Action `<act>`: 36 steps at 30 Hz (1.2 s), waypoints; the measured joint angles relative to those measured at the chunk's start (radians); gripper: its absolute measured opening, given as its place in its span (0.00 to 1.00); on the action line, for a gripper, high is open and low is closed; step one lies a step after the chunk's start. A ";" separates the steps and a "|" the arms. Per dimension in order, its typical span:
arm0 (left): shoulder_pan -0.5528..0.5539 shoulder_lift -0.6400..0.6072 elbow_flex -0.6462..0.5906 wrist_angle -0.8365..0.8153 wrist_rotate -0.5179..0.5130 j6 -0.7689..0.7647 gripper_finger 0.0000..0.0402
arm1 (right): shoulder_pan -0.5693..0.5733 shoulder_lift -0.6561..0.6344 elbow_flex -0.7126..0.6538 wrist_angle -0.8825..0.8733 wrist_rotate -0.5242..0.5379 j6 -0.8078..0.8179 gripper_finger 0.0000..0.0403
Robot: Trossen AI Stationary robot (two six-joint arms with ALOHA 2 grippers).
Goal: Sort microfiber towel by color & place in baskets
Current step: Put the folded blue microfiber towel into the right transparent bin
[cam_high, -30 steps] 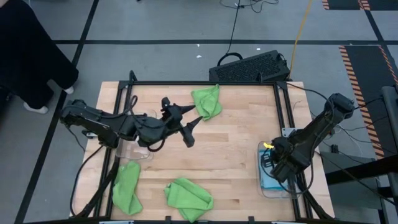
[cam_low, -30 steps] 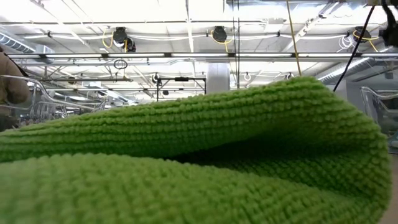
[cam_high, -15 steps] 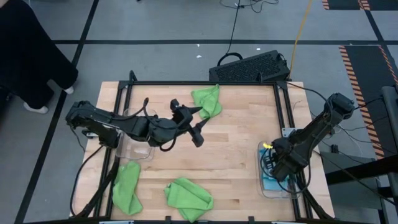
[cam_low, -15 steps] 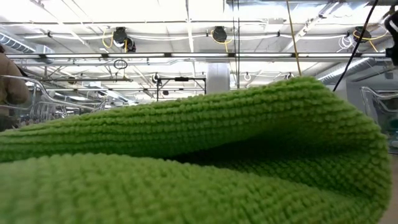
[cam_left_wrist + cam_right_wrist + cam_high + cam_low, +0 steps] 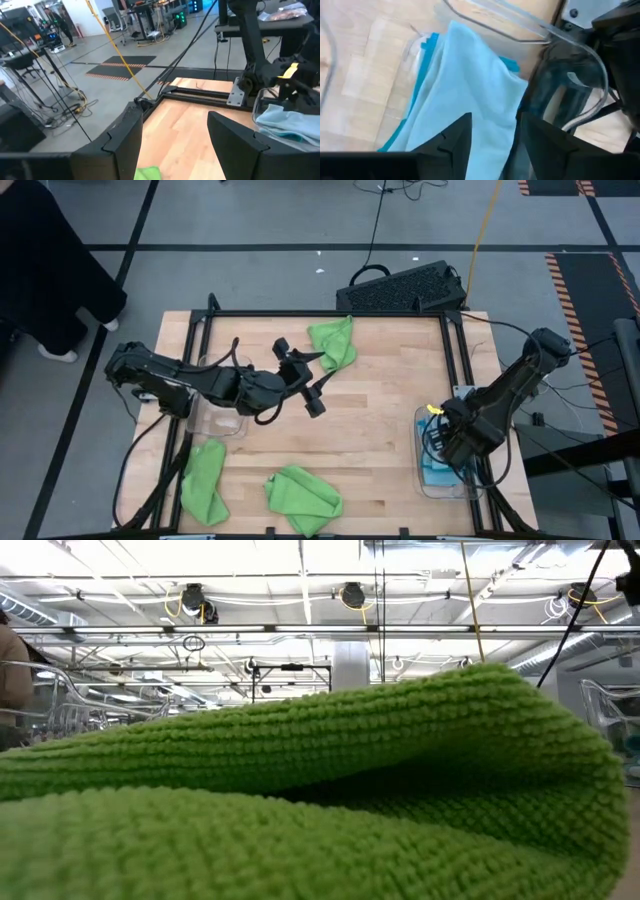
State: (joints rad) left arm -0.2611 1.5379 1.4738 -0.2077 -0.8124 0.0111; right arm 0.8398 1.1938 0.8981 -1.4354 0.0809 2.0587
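Note:
Three lime green towels lie on the table: one at the far edge [image 5: 333,343], one at the near left [image 5: 204,480], one at the near middle [image 5: 303,498], which fills the low view [image 5: 300,790]. My left gripper [image 5: 315,383] hovers open just short of the far green towel. Behind it an empty clear basket [image 5: 222,423] stands at the left. At the right, a second clear basket [image 5: 418,470] holds light blue towels [image 5: 465,85]. My right gripper [image 5: 492,132] points down, open, over those blue towels. Whether its fingers still touch them does not show.
A black perforated crate [image 5: 400,288] sits just beyond the table's far edge. Black frame rails run along the left [image 5: 190,340] and right [image 5: 452,350] edges. A person in dark clothes [image 5: 50,270] stands off the far left corner. Bare wood lies between the two arms.
My left gripper has moved toward the table's right edge, closer to the far green towel, rolling its wrist a little, then kept still. The towels on the table have not moved.

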 joint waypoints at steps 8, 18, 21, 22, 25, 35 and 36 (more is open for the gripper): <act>0.000 0.000 0.000 0.139 0.012 0.113 0.57 | 0.003 -0.004 0.023 0.329 -0.081 -0.192 0.38; -0.031 0.000 0.001 0.249 0.202 0.192 0.57 | 0.005 0.011 -0.183 0.448 0.045 -0.074 0.29; -0.031 0.000 0.001 0.234 0.178 0.186 0.57 | 0.005 0.011 -0.228 0.611 -0.022 -0.127 0.28; -0.031 0.000 0.001 0.244 0.175 0.187 0.57 | 0.006 0.011 -0.241 0.687 -0.052 -0.159 0.27; -0.032 0.000 0.001 0.292 0.174 0.196 0.57 | 0.007 0.013 -0.269 0.847 -0.111 -0.183 0.26; -0.019 -0.001 0.001 0.332 -0.018 0.193 0.57 | 0.013 0.003 -0.231 0.791 -0.081 -0.175 0.26; -0.019 -0.001 0.001 0.328 -0.018 0.192 0.57 | 0.013 0.000 -0.217 0.784 -0.082 -0.181 0.26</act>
State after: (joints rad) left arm -0.2798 1.5368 1.4746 0.1201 -0.8303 0.2032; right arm 0.8528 1.1938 0.6810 -0.6510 -0.0012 1.8781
